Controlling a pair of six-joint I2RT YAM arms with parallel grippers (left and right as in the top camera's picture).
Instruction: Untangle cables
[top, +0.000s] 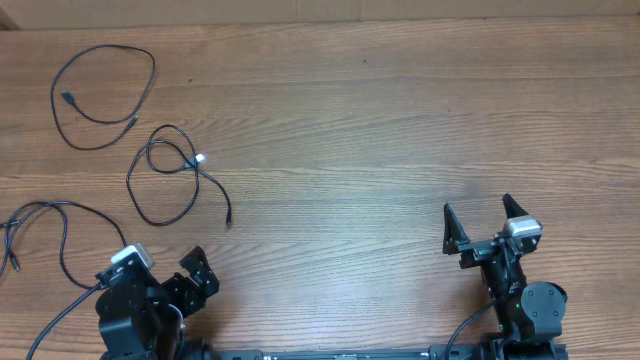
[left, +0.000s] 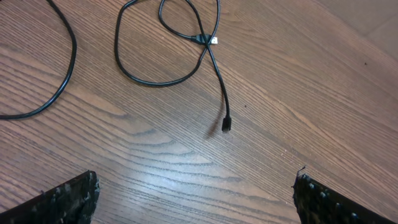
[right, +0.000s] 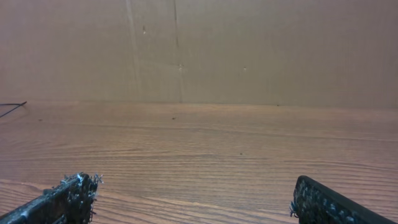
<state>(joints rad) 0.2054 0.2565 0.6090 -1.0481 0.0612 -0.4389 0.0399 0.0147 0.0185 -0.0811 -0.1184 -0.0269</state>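
Observation:
Three thin black cables lie apart on the left of the wooden table. One is a loose loop (top: 100, 95) at the far left back. The second (top: 165, 185) lies in the middle left and has a pale silvery tip (top: 201, 159). The third (top: 60, 225) loops by the left edge. My left gripper (top: 200, 275) is open and empty, near the front edge, just short of the second cable's plug end (left: 226, 124). That cable's silvery tip (left: 213, 41) and part of the third cable (left: 65, 68) show in the left wrist view. My right gripper (top: 478, 208) is open and empty at the right, far from the cables.
A thicker black cable (top: 60, 315) runs from the left gripper to the front left corner. A brown cardboard wall (right: 199, 50) stands behind the table's far edge. A thin cable end (right: 12, 109) shows at the far left of the right wrist view.

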